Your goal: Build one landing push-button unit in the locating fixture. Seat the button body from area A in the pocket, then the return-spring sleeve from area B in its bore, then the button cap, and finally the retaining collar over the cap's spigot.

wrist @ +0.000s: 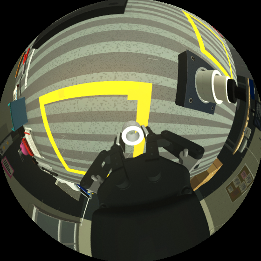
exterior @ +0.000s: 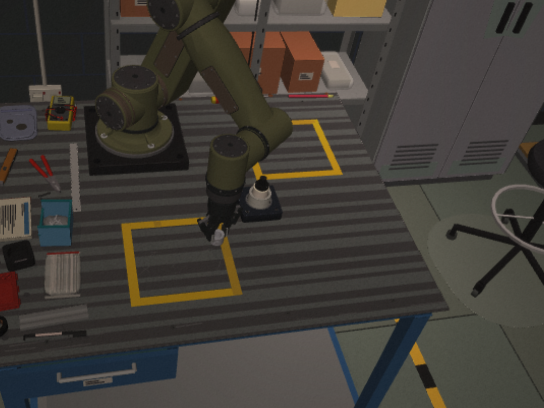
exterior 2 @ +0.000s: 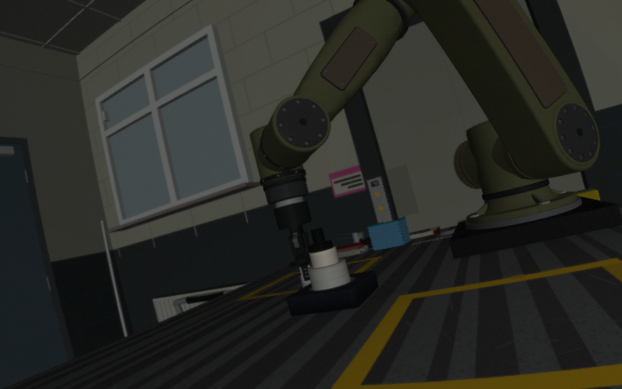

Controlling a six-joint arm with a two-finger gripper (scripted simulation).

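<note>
My gripper [exterior: 217, 234] [wrist: 132, 140] is low over the right edge of the nearer yellow-outlined area [exterior: 177, 260], just left of the locating fixture [exterior: 261, 206] [exterior 2: 333, 292] [wrist: 195, 82]. The dark fixture block carries a stack: the pale button body [wrist: 203, 84], a white part above it [wrist: 219, 87] and a black spigot [wrist: 233, 91] [exterior 2: 317, 237] on top. Between my fingers is the white retaining collar [wrist: 131, 136], a short ribbed ring with its bore facing the wrist camera. The gripper is closed on this collar.
The arm's black base plate [exterior: 136, 142] stands at the rear left of the bench. A second yellow-outlined area [exterior: 300, 148] lies behind the fixture. Tools, a blue bin [exterior: 55, 222] and small boxes line the left edge, and shelving stands behind.
</note>
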